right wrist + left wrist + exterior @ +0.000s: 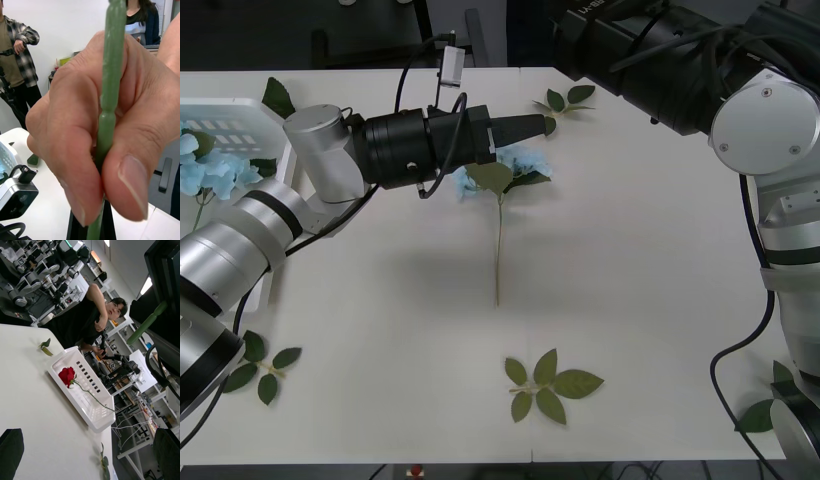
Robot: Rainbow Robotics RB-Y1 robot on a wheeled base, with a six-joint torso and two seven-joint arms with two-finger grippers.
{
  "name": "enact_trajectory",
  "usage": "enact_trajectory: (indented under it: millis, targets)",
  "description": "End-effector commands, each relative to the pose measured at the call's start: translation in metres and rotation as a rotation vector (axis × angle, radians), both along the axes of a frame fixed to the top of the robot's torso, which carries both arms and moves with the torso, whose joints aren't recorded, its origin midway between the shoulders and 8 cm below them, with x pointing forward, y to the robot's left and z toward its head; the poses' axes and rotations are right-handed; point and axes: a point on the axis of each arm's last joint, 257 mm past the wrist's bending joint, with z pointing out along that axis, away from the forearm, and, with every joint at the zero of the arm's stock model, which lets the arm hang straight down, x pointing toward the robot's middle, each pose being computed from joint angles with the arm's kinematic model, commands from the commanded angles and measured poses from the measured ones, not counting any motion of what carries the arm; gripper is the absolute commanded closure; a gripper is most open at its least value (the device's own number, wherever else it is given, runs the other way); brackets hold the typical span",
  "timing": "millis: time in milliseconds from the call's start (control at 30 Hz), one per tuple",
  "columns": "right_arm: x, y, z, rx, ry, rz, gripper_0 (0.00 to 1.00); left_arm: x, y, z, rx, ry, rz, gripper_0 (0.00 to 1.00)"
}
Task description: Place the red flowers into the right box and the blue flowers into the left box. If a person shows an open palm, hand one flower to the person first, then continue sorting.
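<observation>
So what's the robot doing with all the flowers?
It's sorting flowers. A person's hand grips a green stem close to the right arm. The left gripper, open, hovers by a blue flower on the table. One rose lies in the right box.

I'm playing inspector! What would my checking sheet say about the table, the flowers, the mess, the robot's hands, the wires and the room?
Surface: white table, no spills seen.
Job's things: one blue flower lies mid-table; more blue flowers sit in the left box; a red flower lies in the right box; a person's hand grips a green stem.
Clutter: loose leaf sprigs scattered on the table.
Grippers: left gripper open, by the mid-table flower's head; right arm raised at the table's right.
Cables: black cable loops over the left arm.
Surroundings: other machines in the room behind.
</observation>
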Motion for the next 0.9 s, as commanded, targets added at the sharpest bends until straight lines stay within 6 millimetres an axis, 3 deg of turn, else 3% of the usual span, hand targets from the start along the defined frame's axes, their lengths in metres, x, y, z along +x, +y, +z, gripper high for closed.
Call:
enact_trajectory:
  millis: [33, 200, 267, 333, 433, 633, 900]
  targets:
    - [-0.008, 0.008, 0.023, 0.037, -0.023, 0.027, 1.00, -0.006, 0.000, 0.004, -0.009, -0.022, -0.014, 0.00]
    - [-0.007, 0.007, 0.024, 0.037, -0.023, 0.025, 0.99, -0.005, 0.000, 0.004, -0.010, -0.023, -0.013, 0.00]
    - [-0.007, 0.007, 0.023, 0.040, -0.022, 0.025, 0.80, -0.006, 0.000, 0.004, -0.009, -0.022, -0.014, 0.00]
    - [-0.008, 0.006, 0.025, 0.046, -0.021, 0.028, 0.49, -0.005, 0.000, 0.004, -0.009, -0.022, -0.012, 0.00]
    - [-0.009, 0.006, 0.024, 0.052, -0.014, 0.036, 0.24, -0.005, 0.000, 0.004, -0.009, -0.022, -0.013, 0.00]
    - [-0.020, 0.002, 0.018, 0.033, 0.030, 0.077, 0.15, -0.007, 0.000, 0.005, -0.012, -0.023, -0.019, 0.00]
    - [-0.051, -0.035, -0.011, -0.015, 0.164, 0.157, 0.15, -0.008, -0.001, 0.004, -0.011, -0.021, -0.021, 0.00]
